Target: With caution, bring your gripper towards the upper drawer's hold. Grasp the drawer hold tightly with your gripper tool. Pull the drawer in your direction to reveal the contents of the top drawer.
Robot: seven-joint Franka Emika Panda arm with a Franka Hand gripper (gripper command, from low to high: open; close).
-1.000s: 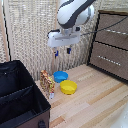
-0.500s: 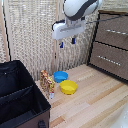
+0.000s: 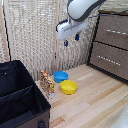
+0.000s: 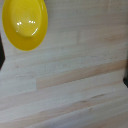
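Note:
In the exterior view my gripper hangs high in the air, a white block with two dark, blue-tipped fingers pointing down. The fingers stand apart with nothing between them. The top drawer is a dark brown front on the exterior view's right, pushed in. Its drawer hold is a thin silver bar, well to the right of the gripper and apart from it. The wrist view shows only wooden floor and a yellow bowl, with a dark finger edge at the frame's side.
A second brown drawer with its own silver bar sits below the top one. A blue bowl, a yellow bowl and a small spotted toy lie on the wooden floor. A black fabric box fills the lower left.
The gripper has risen and shifted slightly toward the exterior view's right, nearer the drawers. The fingers stay apart. The bowls, toy and drawers have not moved.

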